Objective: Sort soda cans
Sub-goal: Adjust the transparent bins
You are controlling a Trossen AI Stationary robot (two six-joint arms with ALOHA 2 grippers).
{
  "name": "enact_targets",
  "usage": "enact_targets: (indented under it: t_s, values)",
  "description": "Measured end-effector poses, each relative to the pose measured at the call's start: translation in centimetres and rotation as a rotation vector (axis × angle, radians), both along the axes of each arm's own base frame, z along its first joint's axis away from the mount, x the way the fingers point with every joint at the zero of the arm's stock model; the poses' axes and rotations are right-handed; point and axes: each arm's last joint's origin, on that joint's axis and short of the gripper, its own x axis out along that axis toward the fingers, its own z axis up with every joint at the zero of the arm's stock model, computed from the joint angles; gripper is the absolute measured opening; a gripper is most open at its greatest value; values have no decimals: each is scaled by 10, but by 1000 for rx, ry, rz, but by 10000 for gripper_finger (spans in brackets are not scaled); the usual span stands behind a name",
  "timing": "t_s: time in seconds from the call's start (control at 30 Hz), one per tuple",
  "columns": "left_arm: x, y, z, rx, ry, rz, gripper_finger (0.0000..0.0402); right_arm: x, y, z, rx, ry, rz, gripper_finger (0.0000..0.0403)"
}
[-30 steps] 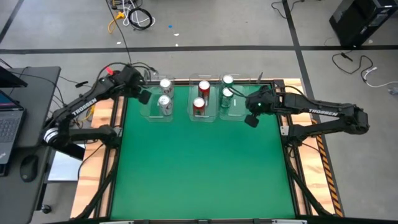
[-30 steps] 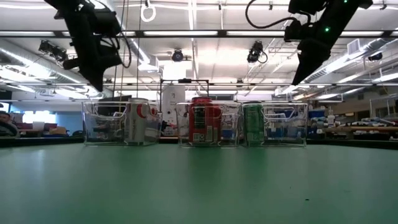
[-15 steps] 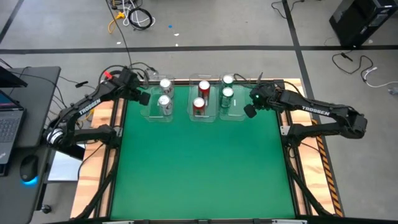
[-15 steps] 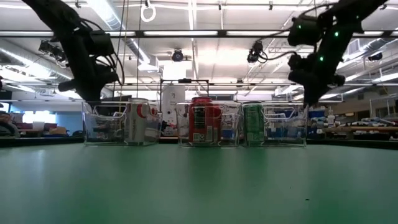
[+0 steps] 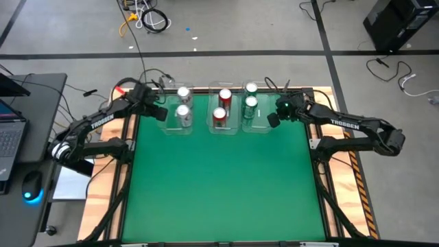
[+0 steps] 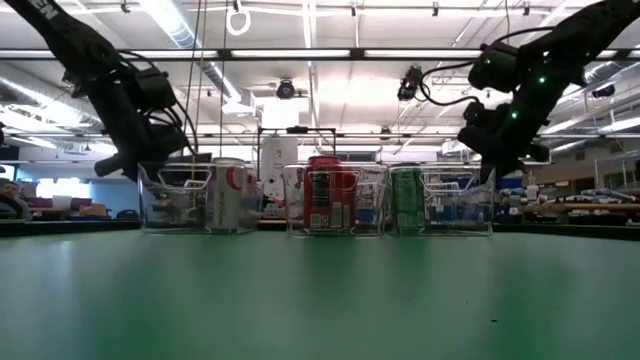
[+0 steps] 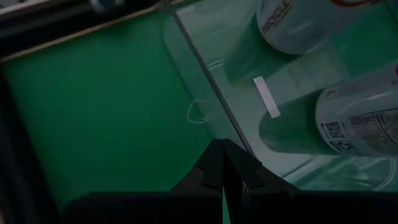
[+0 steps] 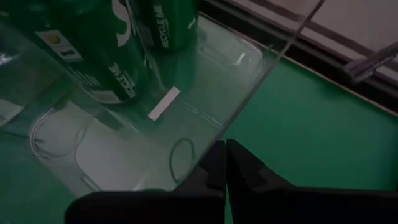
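Both arms have dropped lower beside the trays; left gripper [image 5: 160, 114] and right gripper [image 5: 272, 121] hold nothing, jaws shut. Soda cans [image 5: 220, 116] stand paired by colour in three clear trays [image 5: 164, 127] at the counter's [image 5: 219, 185] twelve o'clock. Probably light, rigid, slippery; grip mid-wall.

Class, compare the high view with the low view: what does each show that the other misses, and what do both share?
Only the high view shows all six shiny can tops: two silver-grey soda cans, two red soda cans and two green soda cans, paired front to back, plus the green table mat. Only the low view shows the can labels side-on and the ceiling lights. Both show three clear plastic trays and both dark arms beside the row's ends.
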Motion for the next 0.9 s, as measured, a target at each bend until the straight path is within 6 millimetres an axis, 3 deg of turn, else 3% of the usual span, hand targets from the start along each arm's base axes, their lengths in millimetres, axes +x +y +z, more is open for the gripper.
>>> enact_targets:
  t_s: [0.33,0.67,0.9]
  values:
    - [2,7,-4,156,-20,26,0,-2,1,6,-26,-29,12,0]
    - [1,-1,-25,118,-135,-2,0,-10,-4,-2,2,-26,-33,0]
    - [9,-4,-29,163,-220,-44,0,-11,-8,-9,5,-112,-15,0]
